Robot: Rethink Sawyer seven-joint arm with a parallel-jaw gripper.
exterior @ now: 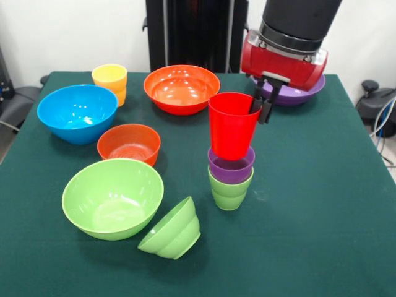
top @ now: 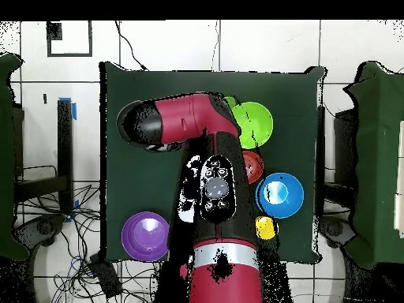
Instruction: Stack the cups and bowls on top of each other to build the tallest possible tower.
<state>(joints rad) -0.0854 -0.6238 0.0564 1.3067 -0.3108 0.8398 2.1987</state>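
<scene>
Three cups are at the table's middle: a red cup (exterior: 232, 125) is held just above a purple cup (exterior: 230, 168), which sits in a light green cup (exterior: 228, 193). My gripper (exterior: 262, 105) comes down at the red cup's right rim and is shut on its wall. A yellow cup (exterior: 110, 80) (top: 266, 227) stands alone at the back left. Bowls lie around: blue (exterior: 77, 112) (top: 280, 195), large orange (exterior: 181, 88), small orange-red (exterior: 129, 143) (top: 252, 166), large light green (exterior: 112, 198) (top: 252, 122), and a small light green one (exterior: 172, 230) tipped on its side. In the overhead view my arm hides the stack.
A purple bowl (exterior: 301, 94) (top: 145, 235) sits behind my gripper at the back right. The green table cloth (exterior: 322, 204) lies bare to the right of the stack and along the front right.
</scene>
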